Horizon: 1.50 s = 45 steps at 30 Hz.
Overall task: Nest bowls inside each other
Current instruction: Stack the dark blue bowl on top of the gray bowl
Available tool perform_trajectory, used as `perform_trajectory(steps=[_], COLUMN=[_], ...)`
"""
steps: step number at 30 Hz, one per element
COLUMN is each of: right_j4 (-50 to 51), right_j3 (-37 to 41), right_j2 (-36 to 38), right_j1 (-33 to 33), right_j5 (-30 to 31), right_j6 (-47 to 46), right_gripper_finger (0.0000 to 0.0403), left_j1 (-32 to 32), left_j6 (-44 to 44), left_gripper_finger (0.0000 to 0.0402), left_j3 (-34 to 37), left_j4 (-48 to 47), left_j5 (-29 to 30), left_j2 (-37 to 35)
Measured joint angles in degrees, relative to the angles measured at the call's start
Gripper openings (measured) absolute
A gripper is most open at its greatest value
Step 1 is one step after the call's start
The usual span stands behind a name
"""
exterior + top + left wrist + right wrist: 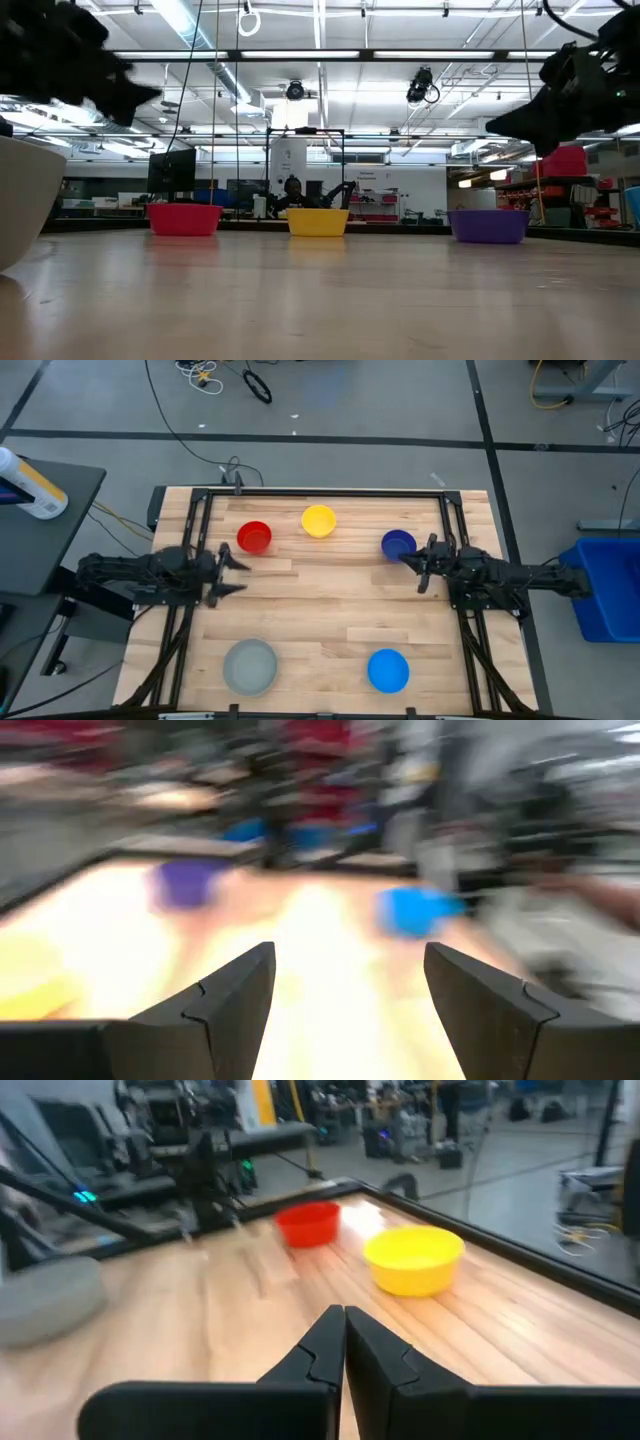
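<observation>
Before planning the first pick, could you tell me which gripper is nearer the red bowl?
Left. The left gripper hovers just beside the red bowl; the right gripper is across the table.

red bowl (pixel 254 537), yellow bowl (pixel 318 520), grey bowl (pixel 249 665)

Wood plank table (pixel 330 595), matt; bowls (pixel 413 1258) smooth plastic.

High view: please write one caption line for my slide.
Five separate bowls on the table, none nested; open left gripper and shut right gripper hold nothing.
</observation>
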<state>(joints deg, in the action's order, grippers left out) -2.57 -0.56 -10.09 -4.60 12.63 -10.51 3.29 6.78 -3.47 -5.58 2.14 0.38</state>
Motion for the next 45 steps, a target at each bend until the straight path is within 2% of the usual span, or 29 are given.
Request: perform_trajectory(steps=[3,8,12,19,23,26,38,40,44,45], right_j4=[-0.3,-0.1,0.1,0.1,0.2,0.1,-5.7,-5.2,-2.4,-1.9], right_j3=[0.0,0.0,0.0,0.0,0.0,0.0,0.0,-0.8,-4.0,-4.7], right_j2=[-3.3,-9.4,-13.6,-19.3,-22.5,-25.2,-33.0,-33.7,-35.4,-36.0], right_j1=[-1.1,-4.1,-5.5,-7.8,-9.4,-10.4,-12.0,-12.0,-11.8,-11.5], right_j5=[2.6,-0.1,-0.7,-2.0,-5.8,-6.8,-5.4,-5.3,-5.2,-5.2], right_j6=[-0.1,-4.4,-6.2,-9.6,-10.5,-11.7,-10.0,-9.1,-9.2,-9.2], right_gripper_finger=[0.002,0.0046,0.0103,0.0234,0.0268,0.0259,0.016,0.0129,0.0026,0.0014], left_j1=[-0.1,0.0,-0.1,-0.1,-0.1,-0.1,-0.1,-0.1,-0.1,-0.1], left_j6=[-1.7,-3.2,-3.2,-3.3,-3.4,-4.1,-4.2,-4.2,-4.2,-4.2], left_gripper_finger=[0.0263,0.0263,0.0263,0.0263,0.0263,0.0263,0.0263,0.0263,0.0263,0.0263], left_j3=[-0.6,-0.6,-0.6,-0.4,-0.4,-0.4,-0.4,-0.4,-0.4,-0.4], left_j4=[-2.0,-2.0,-1.4,0.1,1.0,2.2,2.7,2.7,2.7,2.7], left_j5=[10.3,13.7,16.0,16.5,17.6,18.6,19.7,19.7,21.4,22.0], left_j2=[1.3,4.6,7.7,11.6,12.9,13.3,13.2,13.2,13.2,13.2])
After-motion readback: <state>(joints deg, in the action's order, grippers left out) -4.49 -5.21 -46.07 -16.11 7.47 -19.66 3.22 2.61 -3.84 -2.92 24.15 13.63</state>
